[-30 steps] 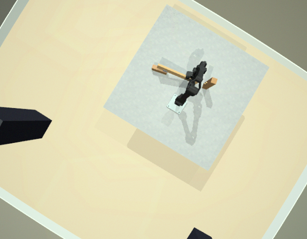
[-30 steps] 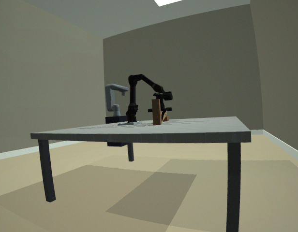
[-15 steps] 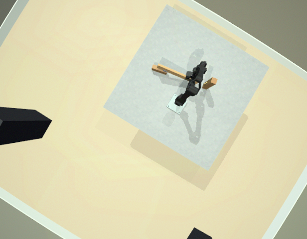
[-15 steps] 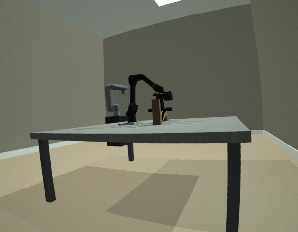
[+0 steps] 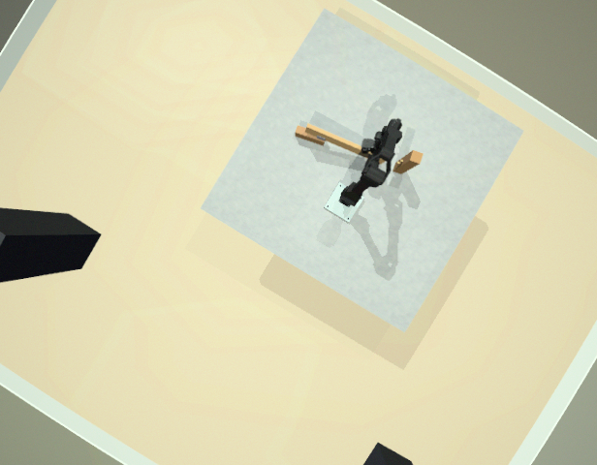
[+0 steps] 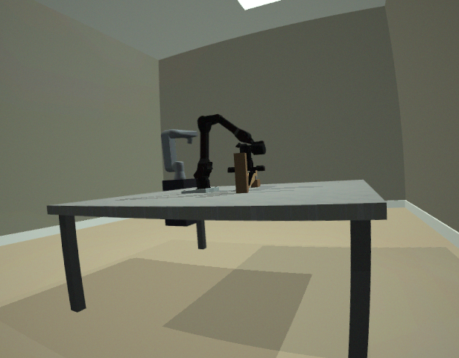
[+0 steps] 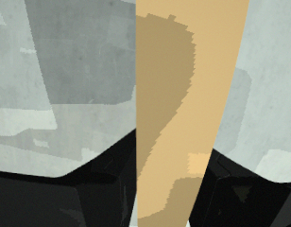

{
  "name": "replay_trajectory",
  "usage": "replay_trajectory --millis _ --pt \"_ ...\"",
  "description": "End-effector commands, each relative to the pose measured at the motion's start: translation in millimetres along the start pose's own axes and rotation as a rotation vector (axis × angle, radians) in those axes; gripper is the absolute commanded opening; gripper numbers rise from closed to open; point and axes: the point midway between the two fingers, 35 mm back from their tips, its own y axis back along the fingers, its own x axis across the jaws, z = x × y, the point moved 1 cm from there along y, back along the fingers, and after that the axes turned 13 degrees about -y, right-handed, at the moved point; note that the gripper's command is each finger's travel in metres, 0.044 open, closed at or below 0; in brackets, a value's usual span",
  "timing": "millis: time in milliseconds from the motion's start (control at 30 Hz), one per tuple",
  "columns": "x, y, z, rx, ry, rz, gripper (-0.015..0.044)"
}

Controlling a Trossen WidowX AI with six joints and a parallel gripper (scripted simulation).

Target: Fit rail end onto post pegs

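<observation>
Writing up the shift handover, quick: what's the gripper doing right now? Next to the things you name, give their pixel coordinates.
Gripper [image 6: 249,183] [image 7: 159,135]: closed on the long wooden rail [image 5: 338,140] [image 7: 207,85], one finger on each side of it.

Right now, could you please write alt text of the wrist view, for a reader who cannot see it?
Two black fingers grip a long, light wooden rail, one on each side. Behind it lies a pale grey table top with shadows.
</observation>
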Motion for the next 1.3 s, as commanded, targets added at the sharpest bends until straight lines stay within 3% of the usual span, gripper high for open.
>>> replay_trajectory --millis 0,1267 --pt "-2.2 5.0 0.7 -0.003 0.003 -0.007 0.0000" --pt "-5.8 24.1 1.5 -0.003 0.003 -0.007 0.0000"
